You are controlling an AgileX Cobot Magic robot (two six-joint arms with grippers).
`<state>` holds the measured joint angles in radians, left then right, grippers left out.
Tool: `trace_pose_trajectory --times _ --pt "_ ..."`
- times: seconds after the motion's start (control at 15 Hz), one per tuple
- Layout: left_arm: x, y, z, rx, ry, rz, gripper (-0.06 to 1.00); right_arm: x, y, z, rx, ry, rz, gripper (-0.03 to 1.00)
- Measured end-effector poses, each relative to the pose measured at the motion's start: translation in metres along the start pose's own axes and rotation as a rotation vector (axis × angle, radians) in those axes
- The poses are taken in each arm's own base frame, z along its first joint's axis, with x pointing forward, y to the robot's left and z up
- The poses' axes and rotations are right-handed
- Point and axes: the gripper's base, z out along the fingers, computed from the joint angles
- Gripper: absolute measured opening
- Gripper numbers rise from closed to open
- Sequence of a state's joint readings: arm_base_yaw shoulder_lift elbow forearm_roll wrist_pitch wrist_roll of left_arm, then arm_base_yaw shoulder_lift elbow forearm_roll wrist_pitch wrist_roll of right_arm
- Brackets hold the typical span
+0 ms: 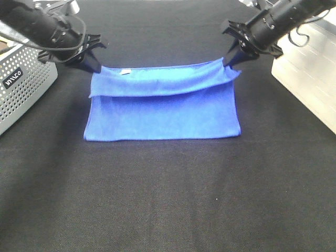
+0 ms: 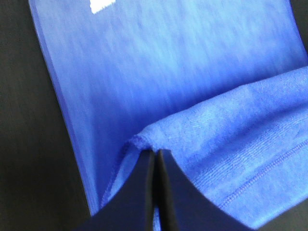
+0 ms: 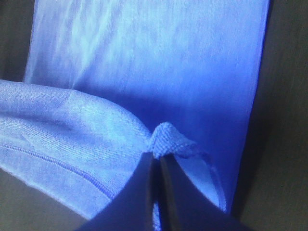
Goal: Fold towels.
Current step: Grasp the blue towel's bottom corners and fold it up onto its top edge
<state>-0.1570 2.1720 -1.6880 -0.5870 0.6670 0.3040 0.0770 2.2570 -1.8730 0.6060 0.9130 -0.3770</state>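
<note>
A bright blue towel (image 1: 163, 113) lies on the black table in the exterior high view, its far edge lifted and doubled toward me. My left gripper (image 1: 97, 67) is shut on the towel's far left corner, near a small white tag (image 1: 125, 72). At the far right corner my right gripper (image 1: 229, 62) is shut on the cloth too. In the left wrist view the dark fingertips (image 2: 144, 178) pinch the hemmed edge of the towel (image 2: 192, 86), with the tag (image 2: 102, 5) beyond. The right wrist view shows the right gripper (image 3: 156, 161) pinching a bunched corner of the towel (image 3: 163, 72).
A grey perforated basket (image 1: 23, 86) stands at the left edge of the table. A pale slatted board (image 1: 310, 73) sits at the right edge. Black tablecloth (image 1: 168, 199) stretches between the towel and the near edge.
</note>
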Motion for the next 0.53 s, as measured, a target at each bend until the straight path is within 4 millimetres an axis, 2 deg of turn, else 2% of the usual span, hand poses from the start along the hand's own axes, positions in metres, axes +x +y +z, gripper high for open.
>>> trace_pose_trajectory --times 0.13,0.2,0.4,0.53 --pt "-0.019 0.004 0.014 -0.013 -0.063 0.023 0.0 -0.016 -0.008 0.012 0.018 -0.033 -0.017 0.0" --pt "-0.019 0.004 0.014 -0.013 -0.063 0.023 0.0 -0.016 -0.008 0.012 0.018 -0.033 -0.017 0.0" --pt "-0.044 0.013 0.038 -0.05 -0.168 0.075 0.0 -0.035 -0.022 0.039 0.031 -0.084 -0.052 0.0" --pt "-0.05 0.021 0.053 -0.075 -0.216 0.097 0.0 -0.041 -0.031 0.055 0.041 -0.11 -0.062 0.0"
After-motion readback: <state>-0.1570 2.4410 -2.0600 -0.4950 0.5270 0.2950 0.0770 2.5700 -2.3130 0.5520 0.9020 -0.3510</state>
